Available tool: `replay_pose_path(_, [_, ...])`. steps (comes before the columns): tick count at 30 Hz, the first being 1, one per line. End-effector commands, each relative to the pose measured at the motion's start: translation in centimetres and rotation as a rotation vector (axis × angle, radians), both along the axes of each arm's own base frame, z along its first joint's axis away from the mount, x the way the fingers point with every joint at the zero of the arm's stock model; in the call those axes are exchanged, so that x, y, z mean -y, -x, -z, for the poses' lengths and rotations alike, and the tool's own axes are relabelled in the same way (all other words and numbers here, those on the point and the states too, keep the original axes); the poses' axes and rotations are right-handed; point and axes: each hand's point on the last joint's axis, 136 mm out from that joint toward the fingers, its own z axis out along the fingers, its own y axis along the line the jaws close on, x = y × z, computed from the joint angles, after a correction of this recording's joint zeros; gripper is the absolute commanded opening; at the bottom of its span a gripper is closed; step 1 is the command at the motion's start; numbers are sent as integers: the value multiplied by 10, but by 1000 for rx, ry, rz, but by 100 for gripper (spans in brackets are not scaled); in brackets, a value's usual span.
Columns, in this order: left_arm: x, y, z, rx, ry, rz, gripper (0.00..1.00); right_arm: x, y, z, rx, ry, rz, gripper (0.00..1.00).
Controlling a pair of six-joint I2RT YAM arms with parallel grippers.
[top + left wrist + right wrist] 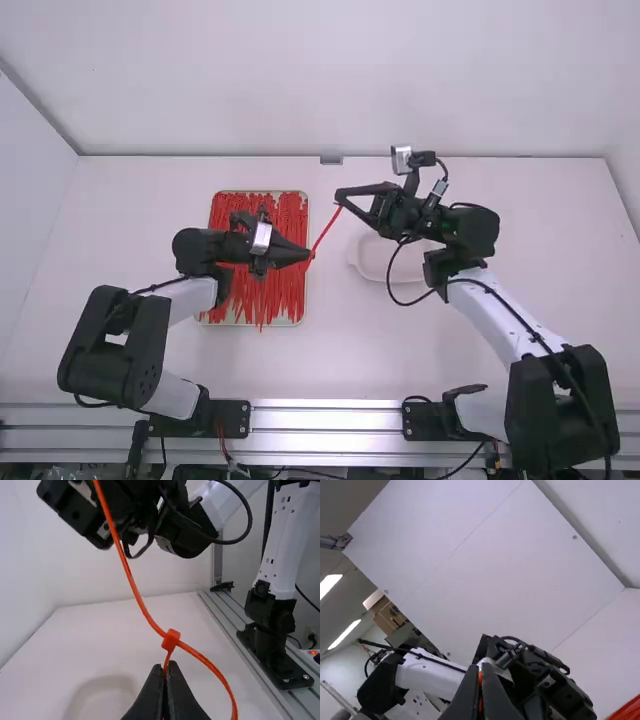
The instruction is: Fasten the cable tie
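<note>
An orange-red cable tie (325,232) is stretched in the air between both grippers, above the table's middle. My left gripper (305,254) is shut on the tie just under its square head (171,640); in the left wrist view the fingers (165,672) are pressed together. From the head the strap (127,575) rises to my right gripper (341,196), which is shut on its tail. A loop of the tie (220,680) curves away below the head. In the right wrist view the closed gripper (480,680) pinches a sliver of orange tie (480,676).
A tan tray (303,196) holding dozens of red cable ties lies under the left gripper. A white bowl (372,268) sits below the right gripper. The right arm's base (272,630) and the aluminium rail (320,415) run along the near table edge.
</note>
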Motion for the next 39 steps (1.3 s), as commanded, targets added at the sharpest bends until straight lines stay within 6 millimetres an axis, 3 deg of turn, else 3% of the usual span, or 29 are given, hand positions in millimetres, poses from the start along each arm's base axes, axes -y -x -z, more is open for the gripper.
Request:
replay_pose_path(1, [-4, 15, 17, -15, -42, 60, 1, 18, -4, -32, 38, -72, 68, 0])
replay_pose_path(8, [-4, 24, 29, -37, -45, 68, 1, 30, -6, -54, 81, -73, 76, 0])
replay_pose_path(19, [-7, 30, 41, -67, -48, 57, 1, 32, 3, -88, 160, -61, 45, 0])
replay_pose_path(33, [-9, 24, 36, -55, -46, 48, 1, 30, 8, -88, 175, -39, 21, 1])
replay_pose_path(34, [-8, 24, 34, -55, -46, 49, 1, 30, 8, -87, 175, -35, 18, 12])
replay_pose_path(35, [-8, 22, 33, -62, -45, 48, 1, 30, 9, -86, 176, -26, 11, 34])
replay_pose_path(36, [-8, 23, 32, -61, -46, 49, 1, 29, 10, -85, 177, -24, 8, 37])
replay_pose_path(37, [-7, 23, 31, -58, -46, 54, 2, 30, 10, -84, 178, -15, 4, 49])
replay_pose_path(39, [-7, 21, 30, -50, -44, 52, 1, 32, 10, -81, 181, 4, -1, 63])
